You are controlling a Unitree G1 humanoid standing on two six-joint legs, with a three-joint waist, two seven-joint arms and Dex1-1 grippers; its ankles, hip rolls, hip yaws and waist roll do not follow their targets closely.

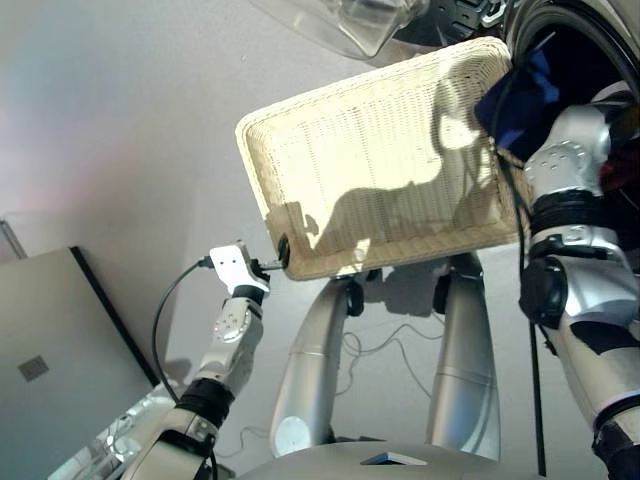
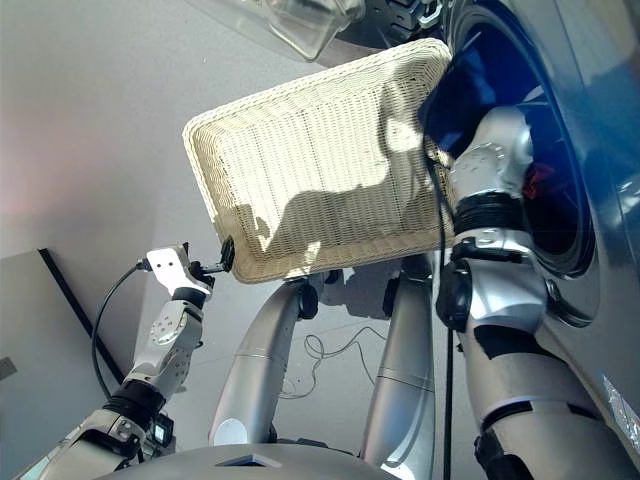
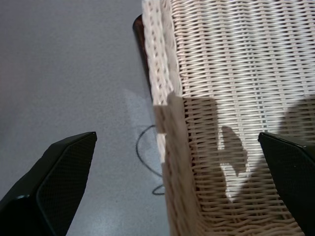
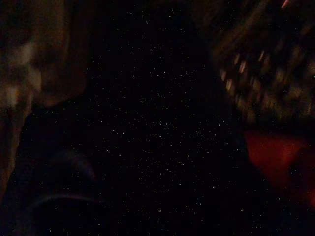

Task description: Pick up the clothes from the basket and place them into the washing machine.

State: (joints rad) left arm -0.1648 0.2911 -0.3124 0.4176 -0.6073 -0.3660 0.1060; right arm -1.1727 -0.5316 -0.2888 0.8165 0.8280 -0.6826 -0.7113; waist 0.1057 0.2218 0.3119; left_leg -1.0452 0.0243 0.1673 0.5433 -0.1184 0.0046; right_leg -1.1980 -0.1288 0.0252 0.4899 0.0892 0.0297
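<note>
The cream wicker basket lies bare, with only shadows on its ribbed base. My left gripper is open at the basket's near left corner, its fingers standing either side of the rim. My right arm reaches into the washing machine; its gripper is hidden inside the drum. Dark blue clothes hang at the drum mouth, and a red piece shows deeper in. The right wrist view is nearly black: dark cloth, a red piece and perforated drum wall.
The machine's clear porthole door stands open beyond the basket's far edge. A grey panel lies at lower left on the grey floor. A thin cable runs on the floor under the basket.
</note>
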